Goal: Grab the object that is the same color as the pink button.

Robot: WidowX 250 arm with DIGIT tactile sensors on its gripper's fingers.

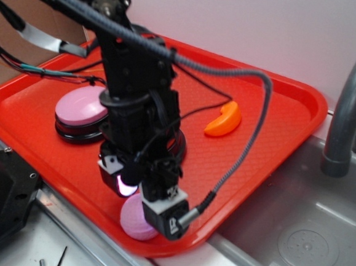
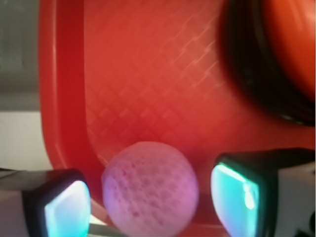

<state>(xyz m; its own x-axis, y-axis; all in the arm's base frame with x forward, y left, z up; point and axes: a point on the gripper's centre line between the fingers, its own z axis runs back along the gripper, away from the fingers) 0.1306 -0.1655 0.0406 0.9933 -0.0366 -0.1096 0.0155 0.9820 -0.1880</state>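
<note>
The small pink dimpled ball (image 1: 136,221) lies on the red tray (image 1: 279,104) near its front rim. My gripper (image 1: 141,199) hangs right over it, pointing down. In the wrist view the ball (image 2: 150,187) sits between my two fingers, with the gripper (image 2: 150,203) open. There is a small gap to the left pad (image 2: 66,210) and a slightly wider one to the right pad (image 2: 236,193). The large pale pink dome button (image 1: 80,108) with a black base stands on the tray's left part, behind my arm.
An orange crescent piece (image 1: 224,119) lies at the tray's back right. An orange dome button (image 2: 291,44) with a black base is close behind the gripper, mostly hidden by the arm in the exterior view. A grey sink (image 1: 305,241) and faucet (image 1: 352,110) are to the right.
</note>
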